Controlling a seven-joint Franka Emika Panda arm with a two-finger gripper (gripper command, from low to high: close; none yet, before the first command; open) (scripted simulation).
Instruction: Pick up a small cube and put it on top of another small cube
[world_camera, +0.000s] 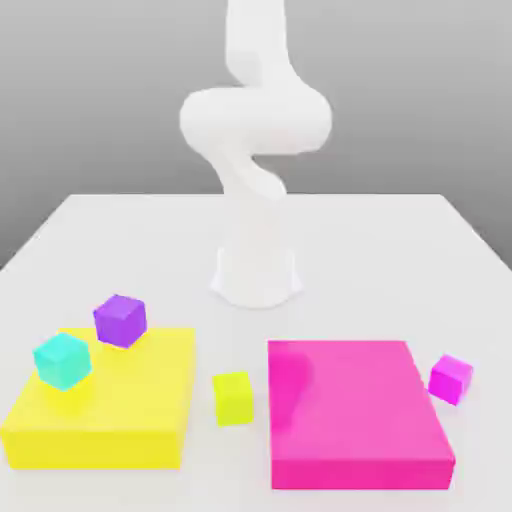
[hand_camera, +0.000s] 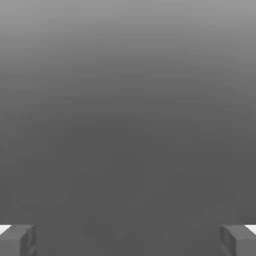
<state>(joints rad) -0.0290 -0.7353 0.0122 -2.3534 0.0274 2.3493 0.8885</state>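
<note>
White table (world_camera: 400, 240), grey backdrop. The robot arm (world_camera: 255, 120) rises from its base at the centre of the frame in the exterior view and coils upward out of the top edge.

Hand view: gripper (hand_camera: 128, 240) with its two grey fingertips (hand_camera: 17, 240) at opposite lower corners of the frame, jaws wide apart, nothing between them. Behind them, plain grey surface.

Small lime-yellow cube (world_camera: 232, 397) sits on the table low in the frame, just left of centre, in the gap between the two big flat blocks, touching neither as far as I can tell.

Large yellow block (world_camera: 110, 415) lies at lower left. On its top, a cyan cube (world_camera: 62, 360) near the left edge. A purple cube (world_camera: 120, 320) sits at the block's far edge; whether it rests on the block or just behind it I cannot tell.

Large pink block (world_camera: 355, 415) lies at lower right. A small magenta cube (world_camera: 451, 379) stands on the table just beside its right edge.
</note>
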